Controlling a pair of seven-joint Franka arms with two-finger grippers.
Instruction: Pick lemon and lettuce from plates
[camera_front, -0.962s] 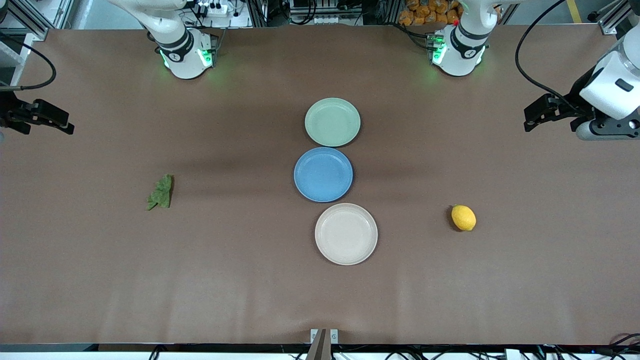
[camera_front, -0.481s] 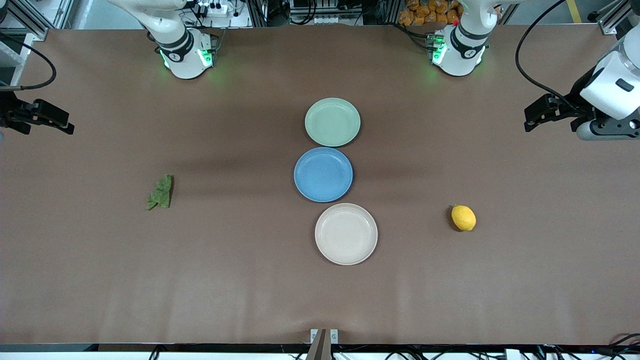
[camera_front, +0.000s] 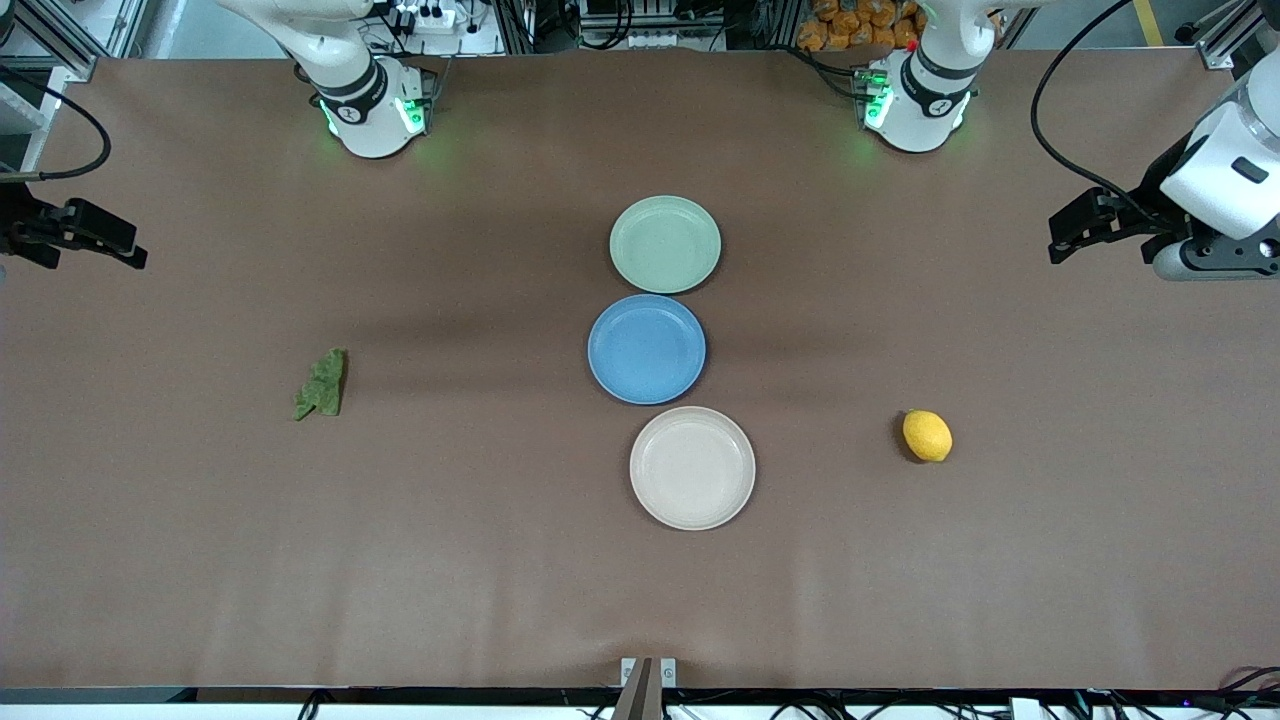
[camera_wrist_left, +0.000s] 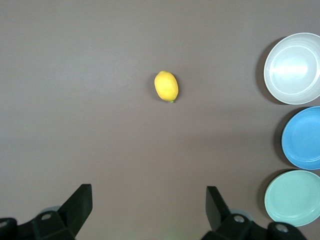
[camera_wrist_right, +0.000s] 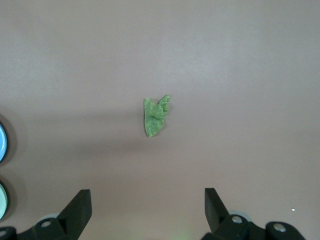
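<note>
Robot lab workbench

Two white robot arms are bolted to a long brown table, with aluminium frame rails, a power strip and loose black cables crowding its edges.

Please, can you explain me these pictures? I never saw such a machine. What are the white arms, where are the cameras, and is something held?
Two robot arms stand at a brown table. One camera looks down from across the table; one more sits on each wrist. The left gripper waits open above the lemon. The right gripper waits open above the lettuce. In a row between them lie the green plate, the blue plate and the cream plate, which is nearest to the front camera. All plates are bare; nothing is held.
</note>
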